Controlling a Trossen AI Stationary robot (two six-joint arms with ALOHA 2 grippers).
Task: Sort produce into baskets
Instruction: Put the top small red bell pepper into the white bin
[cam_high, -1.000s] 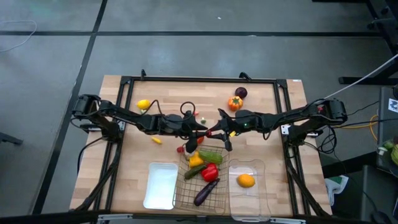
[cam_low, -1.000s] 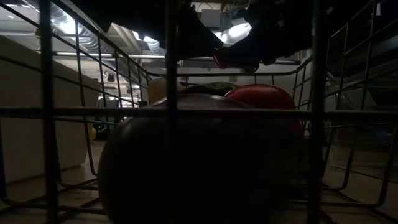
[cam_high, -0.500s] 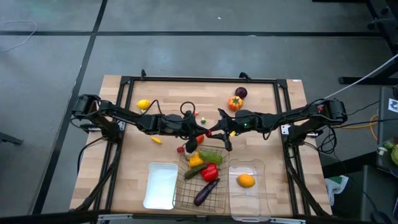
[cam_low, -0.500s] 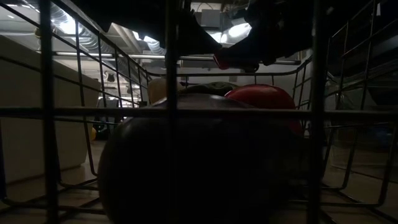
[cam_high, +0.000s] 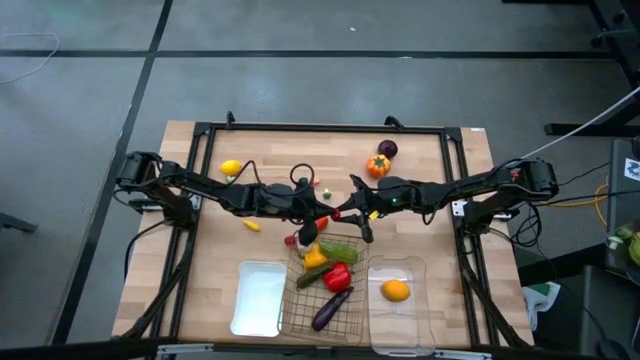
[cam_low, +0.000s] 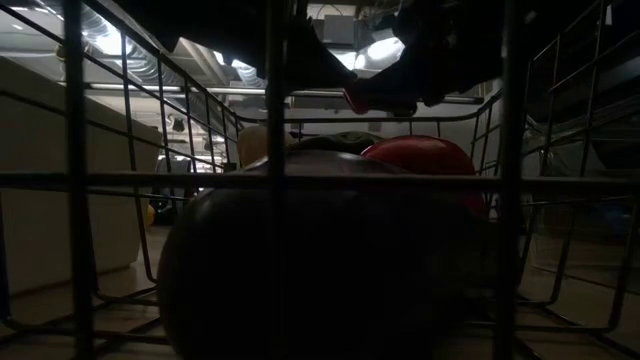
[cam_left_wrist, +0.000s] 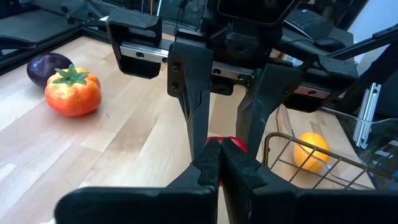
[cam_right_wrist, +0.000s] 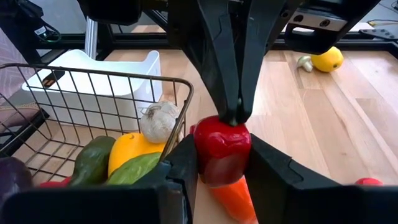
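Observation:
My two grippers meet over the table's middle, just beyond the wire-mesh basket (cam_high: 325, 292). My right gripper (cam_high: 345, 214) is shut on a small red vegetable (cam_right_wrist: 222, 149). My left gripper (cam_high: 327, 213) is shut on the same piece from the opposite side. An orange piece (cam_right_wrist: 233, 196) shows just under the red one; I cannot tell whether they are joined. The wire basket holds a yellow pepper (cam_high: 315, 258), a cucumber (cam_high: 338, 250), a red pepper (cam_high: 337, 277) and an eggplant (cam_high: 332, 308). The clear bin (cam_high: 398, 318) holds an orange (cam_high: 396, 290). The white tray (cam_high: 258, 297) stands left of the basket. My left gripper pinches the red vegetable's top end (cam_right_wrist: 234, 118) between its two fingertips (cam_right_wrist: 227, 93), coming level from the table's left. The piece is clear of the table. My right gripper pinches the red vegetable's body (cam_right_wrist: 205, 155) between its two fingers (cam_right_wrist: 186, 163), one on each side, coming level from the table's right. The piece is lifted, beside the basket's far rim.
Loose on the table are a lemon (cam_high: 231, 168), an orange-red tomato-like piece (cam_high: 378, 165), a purple piece (cam_high: 388, 149), a small yellow piece (cam_high: 252, 226) and a red ball (cam_high: 291, 240). A black frame (cam_high: 320, 128) rims the table. The low view looks out through the basket's wires (cam_low: 275, 180).

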